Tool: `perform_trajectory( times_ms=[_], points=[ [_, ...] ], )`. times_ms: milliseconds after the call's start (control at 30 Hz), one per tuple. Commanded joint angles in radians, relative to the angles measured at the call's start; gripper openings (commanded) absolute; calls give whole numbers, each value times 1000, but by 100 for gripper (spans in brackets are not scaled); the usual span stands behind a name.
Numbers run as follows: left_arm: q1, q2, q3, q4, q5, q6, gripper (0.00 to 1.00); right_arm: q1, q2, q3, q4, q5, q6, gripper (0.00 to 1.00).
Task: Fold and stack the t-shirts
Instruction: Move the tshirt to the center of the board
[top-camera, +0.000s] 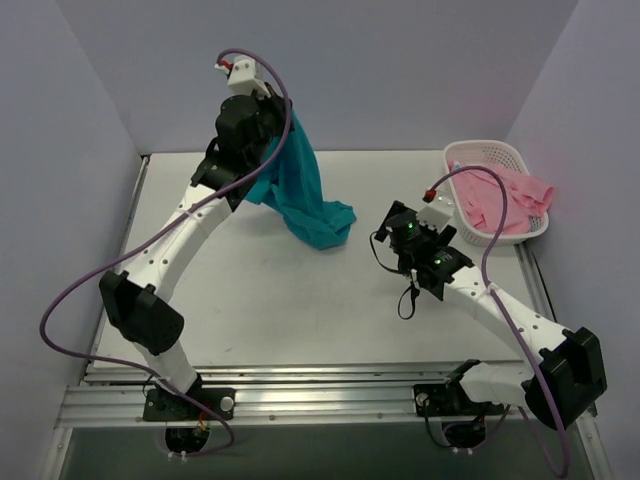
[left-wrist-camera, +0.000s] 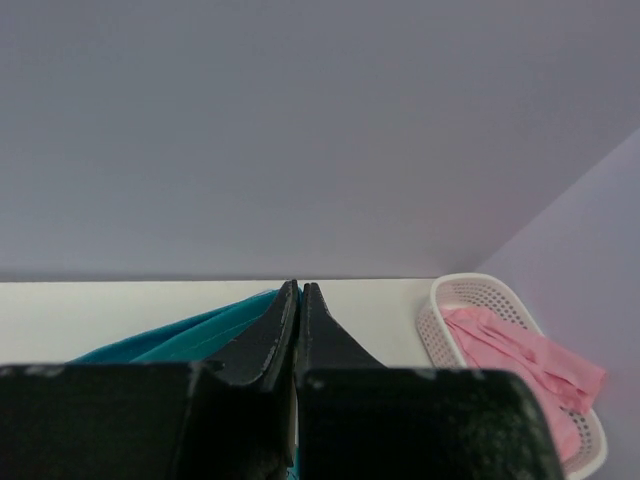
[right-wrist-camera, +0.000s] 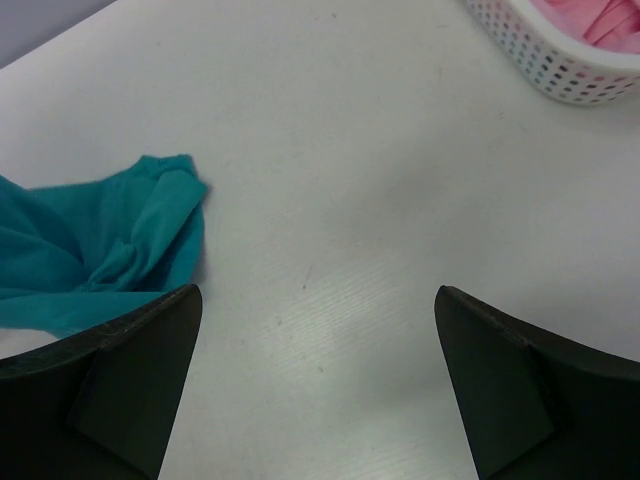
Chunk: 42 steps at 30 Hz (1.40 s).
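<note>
The left gripper (left-wrist-camera: 298, 290) is pinching its fingers tightly together on the teal t-shirt (top-camera: 300, 190). The shirt is hanging from it over the back of the table (top-camera: 300, 310), with its lower end resting on the surface. The right gripper (right-wrist-camera: 315, 295) is hovering near that trailing end, jaws spread wide and holding nothing. The pink t-shirt (top-camera: 510, 195) is lying bunched in the white basket (top-camera: 478, 149) at the far right corner.

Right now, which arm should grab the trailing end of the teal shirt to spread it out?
Right. The right gripper is open, empty and near where the teal shirt trails on the table; the left gripper is shut holding its other end up.
</note>
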<state>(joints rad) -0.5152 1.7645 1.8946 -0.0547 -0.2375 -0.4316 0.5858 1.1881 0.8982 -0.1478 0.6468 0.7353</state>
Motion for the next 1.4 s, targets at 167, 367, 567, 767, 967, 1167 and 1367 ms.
perform_trajectory(
  times_ms=[167, 367, 567, 767, 967, 1167, 1367],
  points=[
    [20, -266, -164, 23, -163, 128, 2, 48, 107, -38, 138, -52, 35, 98],
    [-2, -335, -158, -4, -158, 166, 2, 98, 142, -22, 203, -41, 13, 97],
    [-43, -367, -21, -54, -39, 189, 2, 126, 166, -10, 217, -6, 12, 98],
    [-69, -342, 84, -131, -43, 215, 2, 163, 174, -7, 322, -3, -5, 98],
    [-69, -382, -93, -62, -118, 200, 2, 166, 247, 10, 531, -154, -50, 98],
    [-66, -382, -181, -30, -143, 189, 2, 276, 324, 41, 599, -214, -40, 98],
    [-57, -384, -224, -4, -138, 183, 2, 393, 442, 85, 564, -182, 12, 97]
  ],
)
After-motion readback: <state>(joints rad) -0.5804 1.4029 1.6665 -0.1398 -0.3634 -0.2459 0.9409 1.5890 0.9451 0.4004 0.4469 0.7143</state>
